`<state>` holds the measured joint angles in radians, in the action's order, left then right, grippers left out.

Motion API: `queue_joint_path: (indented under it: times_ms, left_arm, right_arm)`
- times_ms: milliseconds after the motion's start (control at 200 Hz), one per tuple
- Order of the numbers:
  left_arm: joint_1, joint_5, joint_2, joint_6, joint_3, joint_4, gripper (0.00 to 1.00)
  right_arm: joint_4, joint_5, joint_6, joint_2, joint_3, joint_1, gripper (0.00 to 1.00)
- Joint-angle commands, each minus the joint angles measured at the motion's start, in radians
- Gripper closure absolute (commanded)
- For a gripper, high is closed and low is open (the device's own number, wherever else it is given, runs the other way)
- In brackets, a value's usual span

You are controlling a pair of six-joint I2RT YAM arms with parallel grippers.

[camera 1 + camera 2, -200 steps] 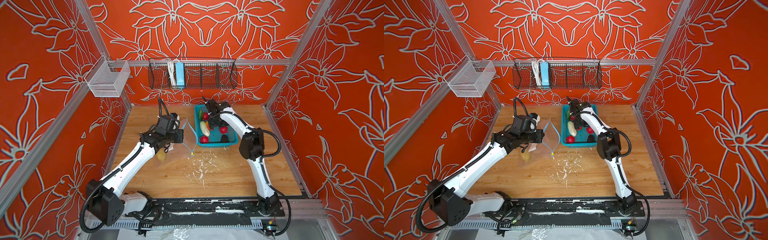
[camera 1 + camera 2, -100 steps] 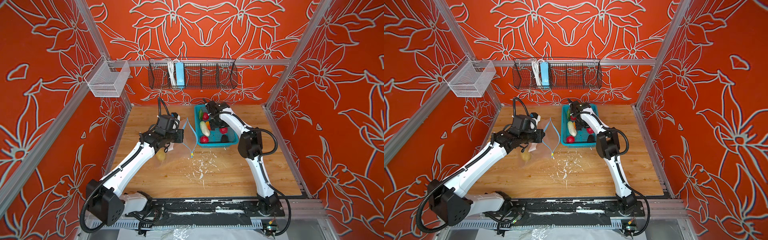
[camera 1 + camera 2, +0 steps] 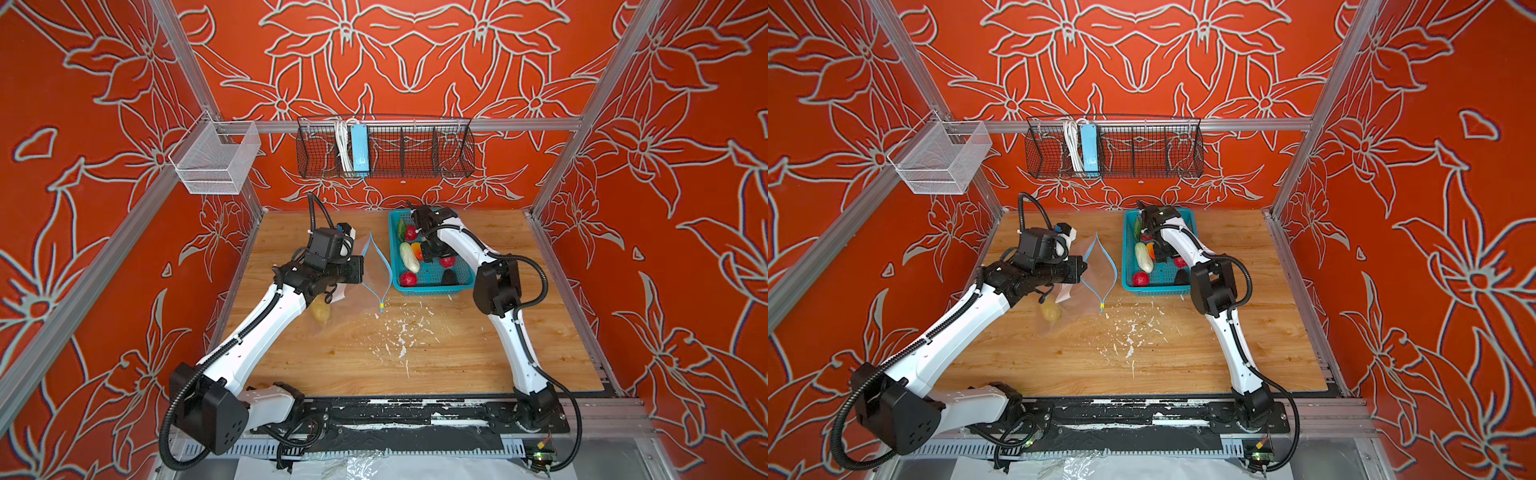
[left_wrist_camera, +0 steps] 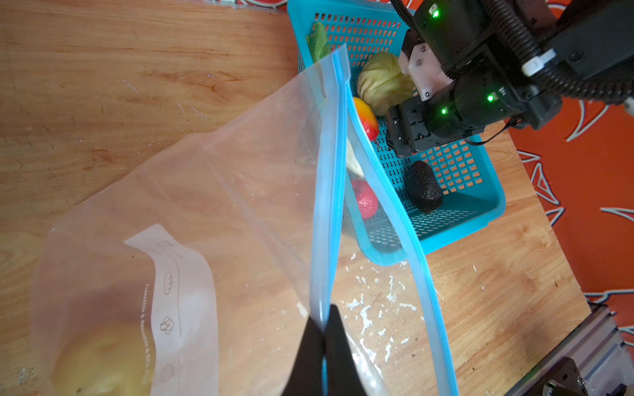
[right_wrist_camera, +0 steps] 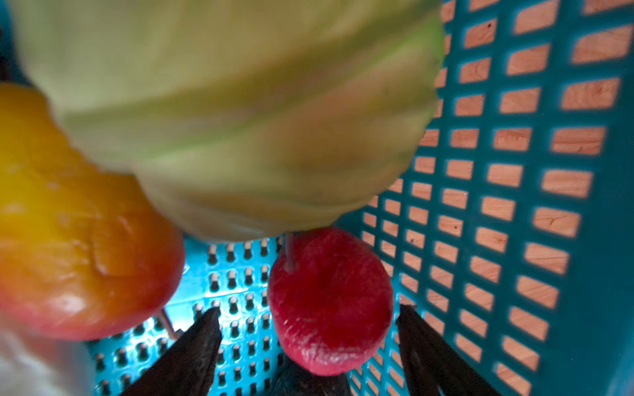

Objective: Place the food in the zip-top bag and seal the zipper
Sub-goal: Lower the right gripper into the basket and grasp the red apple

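Note:
The clear zip-top bag (image 3: pixel 353 299) lies left of the teal basket (image 3: pixel 432 287), mouth gaping toward it. My left gripper (image 4: pixel 324 329) is shut on one side of the blue zipper (image 4: pixel 329 192) and lifts it. A yellow potato (image 3: pixel 321 311) sits inside the bag. My right gripper (image 5: pixel 307 310) is down in the basket, open, its fingers on either side of a red berry (image 5: pixel 329 298). Close by are the green cabbage (image 5: pixel 240 120) and orange-red fruit (image 5: pixel 75 257). The cucumber (image 3: pixel 409 257), black piece (image 4: pixel 423 187) and green leaf (image 4: pixel 319 41) also lie in the basket.
White flecks (image 3: pixel 399 332) are scattered on the wooden table (image 3: pixel 457 353) in front of the bag. A black wire basket (image 3: pixel 386 145) hangs on the rear rail and a white mesh bin (image 3: pixel 216 160) on the left rail, above the work area.
The right arm's elbow has shifted slightly left while its gripper stays low in the basket. The left arm and the bag have also moved slightly left.

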<state>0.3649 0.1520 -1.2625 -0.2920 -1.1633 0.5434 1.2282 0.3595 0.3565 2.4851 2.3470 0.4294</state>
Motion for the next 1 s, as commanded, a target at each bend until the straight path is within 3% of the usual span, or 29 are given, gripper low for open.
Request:
queue_joint_path:
  times_ms: [0,485,641,771,996]
  left_arm:
    - [-0.009,0.024,0.020,-0.005,-0.002,-0.014,1.00]
    - [-0.014,0.026,0.027,-0.007,0.002,-0.017,1.00]
    - [-0.014,0.023,0.033,-0.006,0.004,-0.017,1.00]
    - [-0.014,0.021,0.038,-0.007,0.007,-0.019,1.00]
    - [-0.014,0.018,0.037,-0.007,0.009,-0.022,1.00]
  right_arm:
    - [0.027,0.037,0.012,0.024,0.021,-0.010,0.20]
    - [0.016,0.000,0.032,0.064,0.051,-0.016,0.34]
    - [0.015,-0.022,0.033,0.057,0.043,-0.015,0.47]
    - [0.000,-0.068,0.040,0.023,0.019,-0.015,0.56]
    - [-0.118,-0.162,0.094,-0.108,-0.133,-0.015,0.61]
